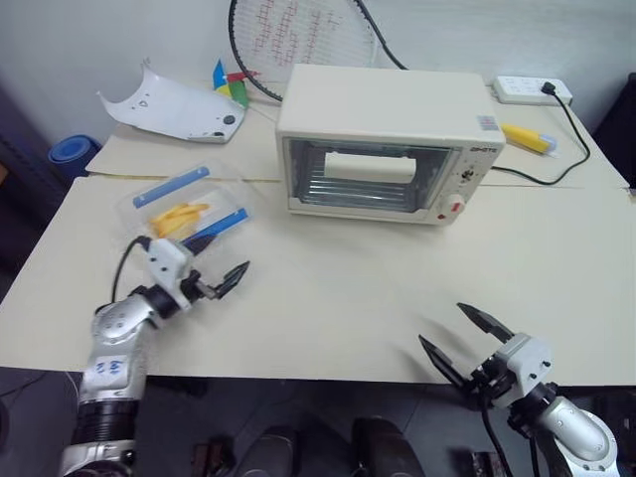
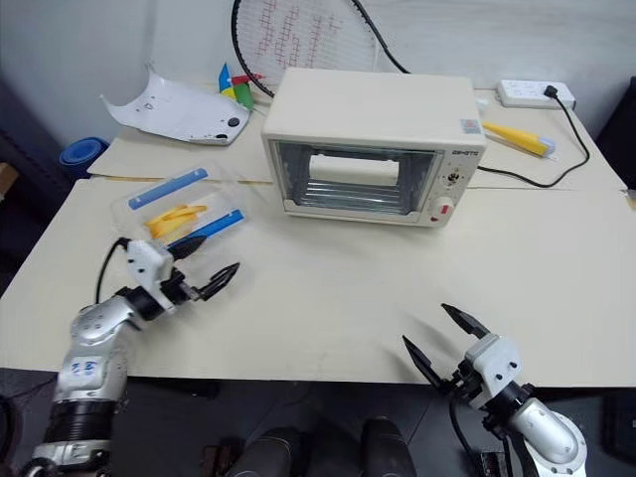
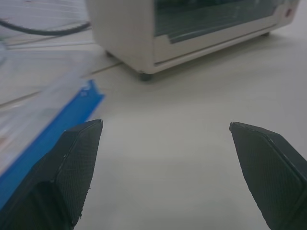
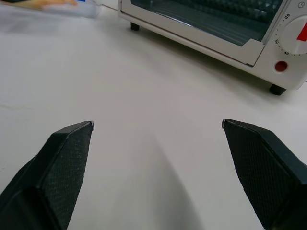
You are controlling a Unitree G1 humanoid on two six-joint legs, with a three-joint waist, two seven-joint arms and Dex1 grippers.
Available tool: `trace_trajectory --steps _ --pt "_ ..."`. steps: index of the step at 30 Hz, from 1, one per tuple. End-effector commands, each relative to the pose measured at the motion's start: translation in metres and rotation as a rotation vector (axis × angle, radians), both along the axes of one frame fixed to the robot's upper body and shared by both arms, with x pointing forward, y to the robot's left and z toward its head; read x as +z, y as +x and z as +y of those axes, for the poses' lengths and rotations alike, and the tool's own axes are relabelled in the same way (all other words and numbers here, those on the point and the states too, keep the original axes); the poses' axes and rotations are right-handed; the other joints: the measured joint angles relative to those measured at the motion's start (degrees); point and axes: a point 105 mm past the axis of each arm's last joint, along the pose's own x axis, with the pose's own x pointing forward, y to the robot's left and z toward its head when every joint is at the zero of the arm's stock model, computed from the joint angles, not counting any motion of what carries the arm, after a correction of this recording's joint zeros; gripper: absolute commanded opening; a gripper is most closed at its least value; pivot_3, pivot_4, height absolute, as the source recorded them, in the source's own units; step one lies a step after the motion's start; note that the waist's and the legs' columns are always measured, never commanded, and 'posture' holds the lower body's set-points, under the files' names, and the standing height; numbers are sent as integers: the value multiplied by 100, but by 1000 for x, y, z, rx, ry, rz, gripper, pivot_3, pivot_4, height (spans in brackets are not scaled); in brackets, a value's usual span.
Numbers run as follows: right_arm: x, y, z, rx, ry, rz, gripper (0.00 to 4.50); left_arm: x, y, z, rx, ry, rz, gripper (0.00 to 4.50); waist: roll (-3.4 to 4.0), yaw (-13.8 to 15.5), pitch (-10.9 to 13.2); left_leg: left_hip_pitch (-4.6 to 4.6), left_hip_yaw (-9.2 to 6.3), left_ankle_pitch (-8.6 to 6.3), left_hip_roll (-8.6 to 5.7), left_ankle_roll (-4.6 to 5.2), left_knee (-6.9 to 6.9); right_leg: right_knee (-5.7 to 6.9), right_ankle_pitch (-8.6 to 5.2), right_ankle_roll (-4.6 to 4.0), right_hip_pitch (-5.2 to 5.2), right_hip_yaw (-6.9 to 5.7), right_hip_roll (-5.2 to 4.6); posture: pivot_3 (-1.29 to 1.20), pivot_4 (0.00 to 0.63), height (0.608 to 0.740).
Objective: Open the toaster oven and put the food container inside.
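- Toaster oven (image 1: 383, 144) sits mid-table, glass door shut; nothing inside but the rack.
- Food container (image 1: 186, 208) lies on the table left of the oven, lid on.
- Left gripper (image 1: 221, 283) hovers just beside the container's near corner, jaws spread, empty.
- Right gripper (image 1: 465, 341) hangs at the near table edge, spread wide, well short of the oven.
- Judged: opening step not yet begun. Next move calls for a gripper reaching the door's top edge and pulling it down.
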Motion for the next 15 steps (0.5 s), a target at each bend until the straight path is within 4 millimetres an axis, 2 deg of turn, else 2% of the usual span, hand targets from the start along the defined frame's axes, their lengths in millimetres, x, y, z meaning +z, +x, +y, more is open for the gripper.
trace_trajectory --steps 1,4,7,11,15 --pt "13 8 -2 -7 45 -43 4483 10 -5 0 -29 11 -31 4500 0 -32 0 -1 0 0 2 -1 -1 0 0 0 -2 -2 1 0 150 740" --pt "42 27 0 21 116 -72 4483 21 -9 6 -51 11 -33 4500 0 -78 0 -1 0 2 2 -3 3 0 0 -1 0 -1 1 0 150 740" --pt "74 45 10 102 152 -91 4483 40 -20 9 -155 -79 1 4500 2 -69 1 -3 0 4 3 -2 8 4 0 -1 0 1 -1 0 150 740" --pt "101 70 15 133 148 -83 4483 60 -25 6 -218 -83 1 4500 3 -43 2 -6 -9 4 4 -3 4 0 -1 -3 -1 -4 -1 0 150 740" --pt "126 96 29 155 136 -103 4483 78 -27 -5 -274 -125 -28 4500 4 -42 3 -17 -20 4 -5 0 8 -12 -1 -3 -2 -14 -7 0 150 740"
